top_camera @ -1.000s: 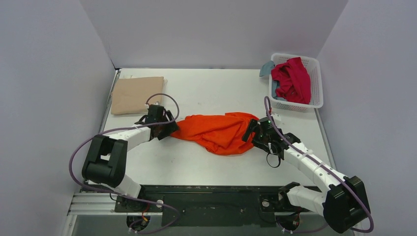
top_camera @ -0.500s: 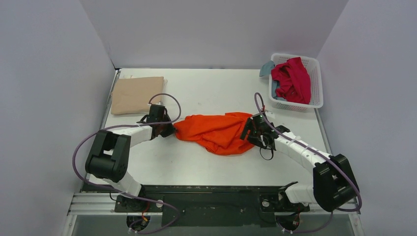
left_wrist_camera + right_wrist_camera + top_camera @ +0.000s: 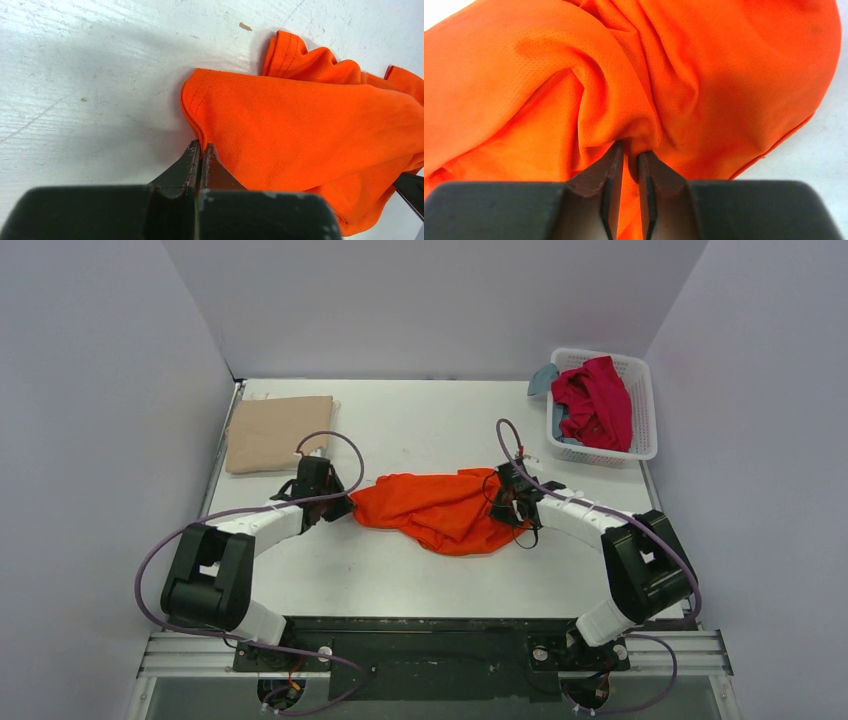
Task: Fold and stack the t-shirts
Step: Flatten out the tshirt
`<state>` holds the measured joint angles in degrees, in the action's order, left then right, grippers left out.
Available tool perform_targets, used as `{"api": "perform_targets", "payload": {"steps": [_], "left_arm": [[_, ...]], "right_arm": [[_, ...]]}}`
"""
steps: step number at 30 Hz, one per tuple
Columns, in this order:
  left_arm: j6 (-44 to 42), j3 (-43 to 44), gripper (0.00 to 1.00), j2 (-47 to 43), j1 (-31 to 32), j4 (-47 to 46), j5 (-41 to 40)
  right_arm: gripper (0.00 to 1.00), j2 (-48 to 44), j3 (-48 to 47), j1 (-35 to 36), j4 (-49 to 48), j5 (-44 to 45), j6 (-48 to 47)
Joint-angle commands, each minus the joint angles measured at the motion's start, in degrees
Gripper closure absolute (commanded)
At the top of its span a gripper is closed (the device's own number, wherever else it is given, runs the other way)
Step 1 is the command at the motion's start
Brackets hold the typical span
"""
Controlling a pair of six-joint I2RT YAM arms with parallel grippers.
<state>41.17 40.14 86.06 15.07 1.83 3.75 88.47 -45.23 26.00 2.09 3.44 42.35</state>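
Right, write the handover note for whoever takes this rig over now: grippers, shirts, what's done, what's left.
Left gripper: shut on the hem at the left end of the orange t-shirt.
Right gripper: closed on a bunched fold at its right end.
The orange t-shirt lies crumpled mid-table.
The tan t-shirt lies folded flat at the far left corner.
The red t-shirt and grey-blue t-shirt sit unfolded in the white basket, far right.
Done: tan one folded.
Left: spread and fold the orange one, stack it on the tan, then both basket shirts.
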Motion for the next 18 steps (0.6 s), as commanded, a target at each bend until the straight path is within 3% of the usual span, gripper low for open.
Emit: {"api": "perform_targets", "payload": {"steps": [1, 2, 6, 12, 18], "left_arm": [[-1.2, 1.5, 1.00, -3.4, 0.0, -0.1, -2.0], [-1.5, 1.8, 1.00, -3.8, 0.0, 1.2, -2.9], [-2.5, 4.3, 1.00, -8.7, -0.1, 3.6, -7.0], [-3.0, 8.4, 1.00, -24.4, -0.2, 8.5, -16.1], [-4.7, 16.1, 1.00, -39.5, -0.2, 11.9, -20.0]], "right_arm": [[0.95, -1.8, -2.2, 1.1, -0.8, 2.6, 0.1], [1.00, -2.8, -2.8, 1.3, 1.2, 4.3, -0.4], [1.00, -9.9, -5.6, 1.8, 10.2, 9.9, -4.2], [1.00, -26.6, -12.8, 1.7, 22.2, 17.4, -13.3], [1.00, -38.9, -22.2, 1.6, 27.4, 14.3, -20.3]]}}
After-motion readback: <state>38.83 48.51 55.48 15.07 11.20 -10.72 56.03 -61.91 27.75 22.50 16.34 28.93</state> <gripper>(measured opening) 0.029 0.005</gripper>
